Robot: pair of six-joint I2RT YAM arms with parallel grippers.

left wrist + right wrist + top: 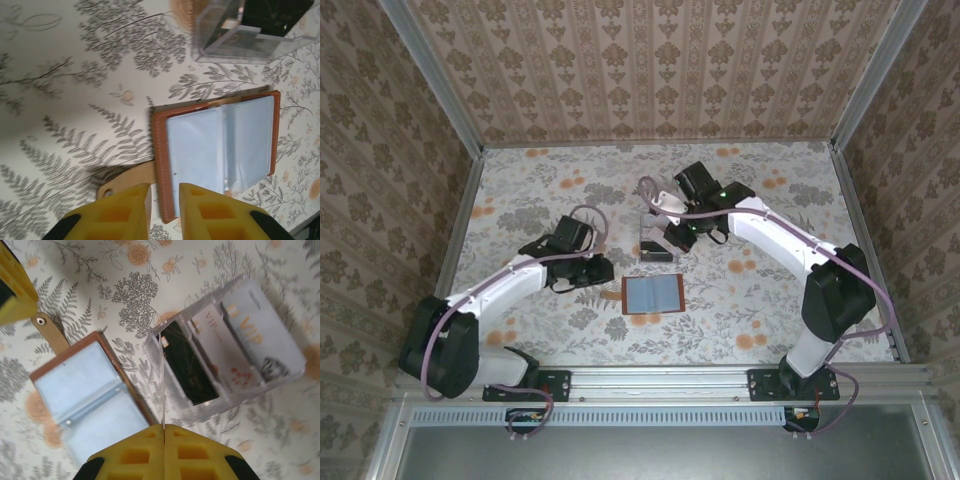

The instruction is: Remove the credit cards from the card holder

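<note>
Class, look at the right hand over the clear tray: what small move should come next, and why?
Probably open the right hand, so the thin card pinched edge-on drops into the clear tray, which already holds three cards; the open card holder looks empty.

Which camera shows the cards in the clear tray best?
The right wrist view: the cards show large, lettering readable, in the tray. The left wrist view cuts them off at its edge; the top view shows them tiny.
</note>
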